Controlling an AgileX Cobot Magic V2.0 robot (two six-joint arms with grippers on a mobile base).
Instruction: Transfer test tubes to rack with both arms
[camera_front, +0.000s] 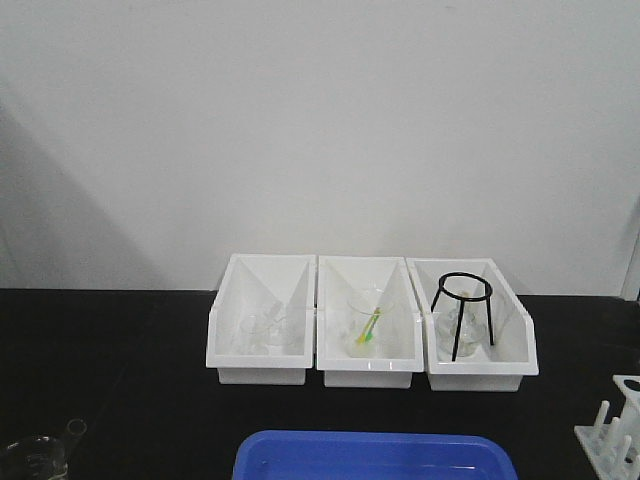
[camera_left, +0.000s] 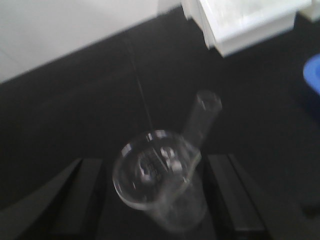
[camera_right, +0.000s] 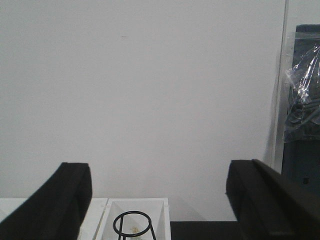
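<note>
Presently, left jaws spread, holding nothing; test tube (camera_left: 202, 122) leans in beaker (camera_left: 150, 175) between them; right jaws likewise spread, empty. Risk: closing low would clamp the beaker, tipping or cracking the tube.

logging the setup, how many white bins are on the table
3, in a row by the wall: left bin, middle bin, right bin holding the black tripod. None look hidden.
</note>
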